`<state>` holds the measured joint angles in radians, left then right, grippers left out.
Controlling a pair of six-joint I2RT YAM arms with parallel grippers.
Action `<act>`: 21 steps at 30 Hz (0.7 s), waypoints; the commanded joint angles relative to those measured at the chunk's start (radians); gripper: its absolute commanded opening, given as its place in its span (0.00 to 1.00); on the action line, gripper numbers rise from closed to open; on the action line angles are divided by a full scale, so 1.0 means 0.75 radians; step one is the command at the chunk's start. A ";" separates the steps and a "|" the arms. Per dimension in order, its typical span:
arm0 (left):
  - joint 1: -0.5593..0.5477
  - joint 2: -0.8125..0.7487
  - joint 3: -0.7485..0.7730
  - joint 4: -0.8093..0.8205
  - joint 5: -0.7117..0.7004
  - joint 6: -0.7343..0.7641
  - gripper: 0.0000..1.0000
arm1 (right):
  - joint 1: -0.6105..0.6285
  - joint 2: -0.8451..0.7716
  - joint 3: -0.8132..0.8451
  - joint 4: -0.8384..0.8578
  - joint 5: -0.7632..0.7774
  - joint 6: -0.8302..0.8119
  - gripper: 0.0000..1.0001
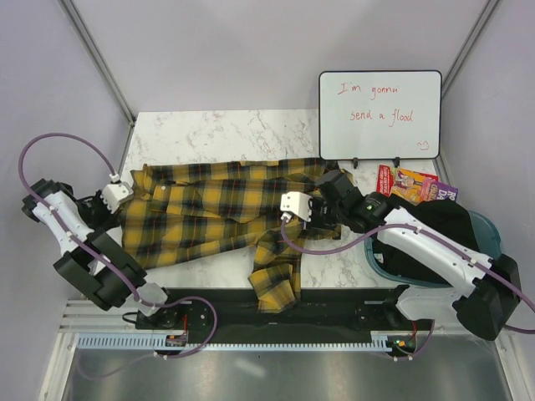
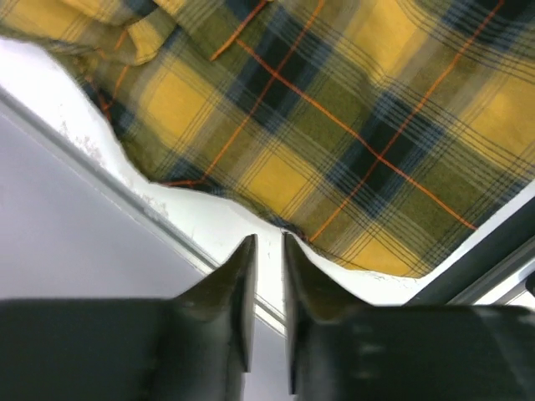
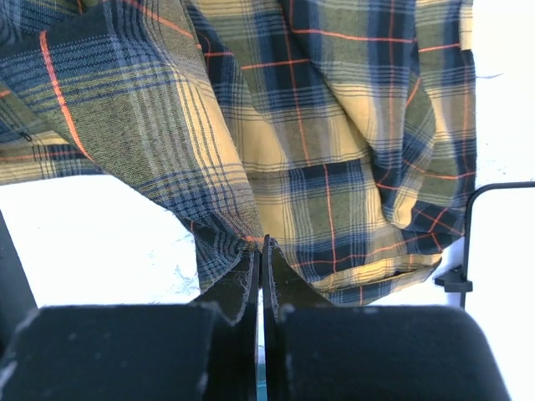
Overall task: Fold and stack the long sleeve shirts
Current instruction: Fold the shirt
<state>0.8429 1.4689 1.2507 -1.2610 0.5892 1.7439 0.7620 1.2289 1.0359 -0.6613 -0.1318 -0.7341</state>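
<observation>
Jaws of the right gripper [image 3: 261,246] look pinched shut on the shirt [image 1: 209,213], spread across the table [image 1: 217,134]; left gripper [image 2: 267,242] barely parted, empty, at its hem near the left edge. First fold pending: left must bite cloth.

White-shelled arms [image 1: 435,251], black joints [image 1: 100,284], looping purple cables [image 1: 67,136] — dark wedge-shaped claws [image 2: 267,240]

Light is bright and even from above. In my wrist views the bench [image 3: 92,242] blows out white; my left pincer [image 2: 267,242] and right pincer [image 3: 261,249] loom dark, blurred.
</observation>
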 commanded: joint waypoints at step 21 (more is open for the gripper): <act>0.009 -0.351 -0.768 0.435 -0.419 0.299 0.51 | -0.006 0.057 0.018 -0.004 -0.072 -0.046 0.00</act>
<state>0.8341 1.1633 0.6769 -1.0279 0.3676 1.9148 0.7589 1.2774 1.0359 -0.6674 -0.1623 -0.7532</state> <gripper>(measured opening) 0.520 0.010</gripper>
